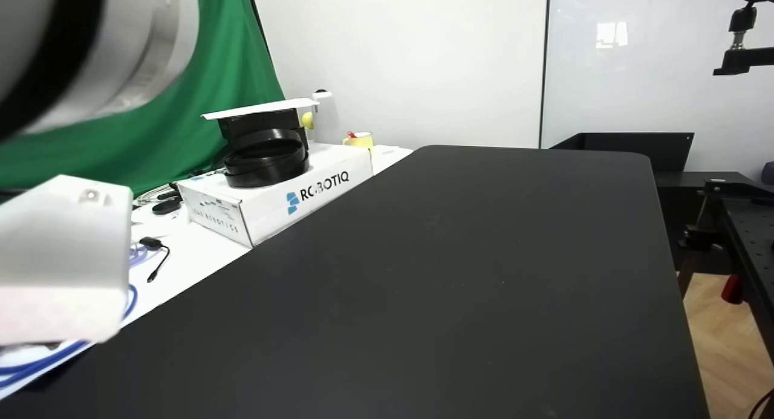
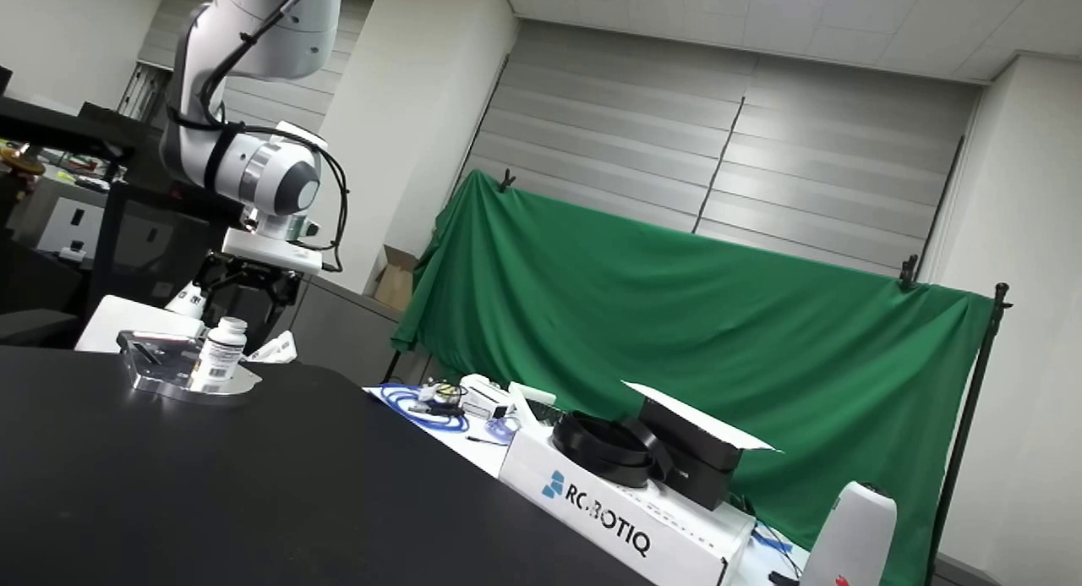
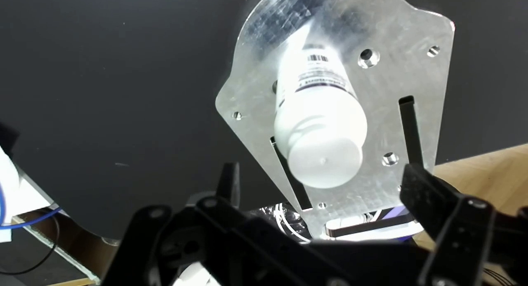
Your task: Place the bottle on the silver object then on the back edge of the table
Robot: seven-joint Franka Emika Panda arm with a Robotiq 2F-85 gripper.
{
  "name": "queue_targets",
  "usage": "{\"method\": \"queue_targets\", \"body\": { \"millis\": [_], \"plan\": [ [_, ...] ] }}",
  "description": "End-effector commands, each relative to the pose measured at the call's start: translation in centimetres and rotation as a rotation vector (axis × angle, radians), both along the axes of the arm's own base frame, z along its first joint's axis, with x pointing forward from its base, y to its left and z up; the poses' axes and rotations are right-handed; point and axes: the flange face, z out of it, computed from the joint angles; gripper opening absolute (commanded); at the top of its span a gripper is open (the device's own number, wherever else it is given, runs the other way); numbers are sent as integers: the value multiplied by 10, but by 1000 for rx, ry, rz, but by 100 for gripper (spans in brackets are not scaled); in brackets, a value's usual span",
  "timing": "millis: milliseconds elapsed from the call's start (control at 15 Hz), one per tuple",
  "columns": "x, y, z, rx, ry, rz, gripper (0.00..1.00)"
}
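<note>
Bottle (image 3: pixel 317 108), white and round-shouldered, stands upright on a slotted metal plate (image 3: pixel 425 71) at the edge of the matte black table (image 3: pixel 123 92); my gripper (image 3: pixel 321 183) gapes wide, empty.

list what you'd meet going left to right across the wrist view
Blue cable → small hole near the left edge of the silver plate → white bottle → long slot to the right of the bottle → wood-toned floor at the far right.
</note>
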Motion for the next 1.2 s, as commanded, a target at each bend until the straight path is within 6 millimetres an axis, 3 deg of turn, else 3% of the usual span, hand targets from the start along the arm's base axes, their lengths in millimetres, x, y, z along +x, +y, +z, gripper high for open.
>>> {"method": "queue_targets", "body": {
  "millis": [0, 400, 467, 600, 1067, 1133],
  "plan": [
    [3, -3, 5, -29, 10, -24, 100],
    [4, -5, 2, -58, 23, -20, 100],
    [4, -5, 2, -56, 19, -21, 75],
    [4, -5, 2, -50, 8, -23, 68],
    [2, 3, 4, 2, -40, -13, 19],
    [2, 2, 6, 6, -41, -15, 18]
  ]
}}
